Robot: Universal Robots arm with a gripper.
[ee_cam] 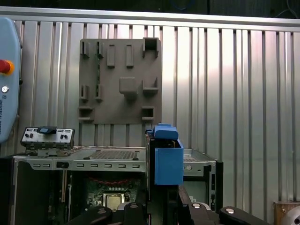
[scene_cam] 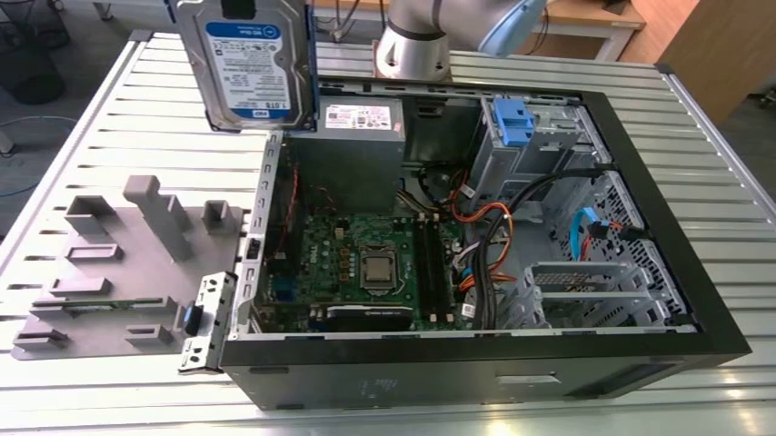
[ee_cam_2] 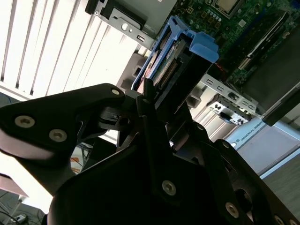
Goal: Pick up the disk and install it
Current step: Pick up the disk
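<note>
The disk (scene_cam: 249, 68) hangs upright in the air above the table, over the far-left corner of the open computer case (scene_cam: 461, 374) in the exterior view. Its blue-and-white label faces the camera and a blue rail runs down its right edge. In the second wrist view my gripper (ee_cam_2: 157, 103) is shut on the disk (ee_cam_2: 164, 61), with the black fingers (ee_cam_2: 145, 93) clamped on its edges and the blue handle pointing away from me. The first wrist view shows the disk's blue carrier (ee_cam: 168, 161) edge-on above the case, rising from my gripper (ee_cam: 161, 208).
Inside the case lie the motherboard (scene_cam: 363, 263), a grey power-supply box (scene_cam: 352, 136) and a drive cage holding a blue bracket (scene_cam: 511, 123). A grey parts fixture (scene_cam: 122, 263) sits on the slatted table at the exterior view's left. The arm's base (scene_cam: 419, 41) stands behind the case.
</note>
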